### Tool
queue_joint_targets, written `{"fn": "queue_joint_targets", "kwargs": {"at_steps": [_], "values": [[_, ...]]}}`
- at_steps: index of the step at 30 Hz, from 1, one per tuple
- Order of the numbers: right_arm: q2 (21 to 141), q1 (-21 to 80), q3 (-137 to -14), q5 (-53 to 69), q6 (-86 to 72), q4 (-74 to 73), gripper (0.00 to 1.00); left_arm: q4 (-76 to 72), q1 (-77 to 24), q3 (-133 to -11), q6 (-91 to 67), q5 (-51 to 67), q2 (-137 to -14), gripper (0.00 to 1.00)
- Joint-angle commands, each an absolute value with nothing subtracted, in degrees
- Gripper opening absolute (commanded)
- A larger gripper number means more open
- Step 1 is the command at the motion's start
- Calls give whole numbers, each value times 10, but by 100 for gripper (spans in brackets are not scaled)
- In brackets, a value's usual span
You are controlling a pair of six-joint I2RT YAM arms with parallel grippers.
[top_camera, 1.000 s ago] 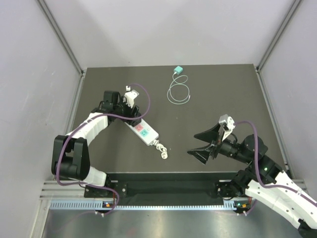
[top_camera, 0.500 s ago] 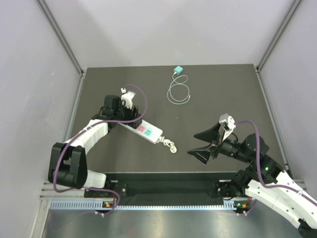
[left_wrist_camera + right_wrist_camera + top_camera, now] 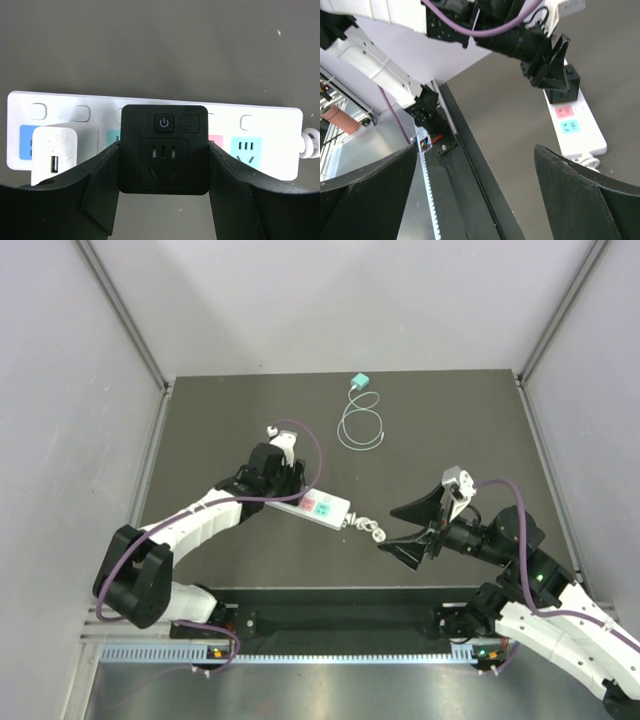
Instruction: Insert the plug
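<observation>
Plug (image 3: pixel 164 149), a black block clenched in the left jaws, sits on the white power strip (image 3: pixel 265 125), which has slid right across the desk (image 3: pixel 450 430) toward the released right jaws, probably for bracing before pressing home.

The desk (image 3: pixel 200 420) is a dark, matte rectangle fenced by pale walls on three sides. A white power strip (image 3: pixel 325 508) lies flat on it near the middle, angled towards the near right (a black adapter (image 3: pixel 164 150) and a white USB charger (image 3: pixel 62 150) sit plugged into its top). Its short coiled cord (image 3: pixel 366 530) rests on the desk at the strip's right end. Well apart, near the far edge, lies a teal plug (image 3: pixel 360 380), its thin white cable (image 3: pixel 339 430) looped just in front of it.
</observation>
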State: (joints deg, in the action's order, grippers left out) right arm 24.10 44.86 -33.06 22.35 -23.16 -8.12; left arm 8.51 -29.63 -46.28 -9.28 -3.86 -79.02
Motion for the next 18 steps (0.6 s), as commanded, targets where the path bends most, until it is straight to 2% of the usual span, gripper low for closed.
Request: {"fn": "queue_joint_targets", "kwargs": {"at_steps": [1,18], "values": [[244,446,-364,229,-235,-62,100,153,-314,-424,-197,-46,-795,0],[259,445,-371,214,-232,-84,100,122,-460,-387,-338,-213,-868,0]]}}
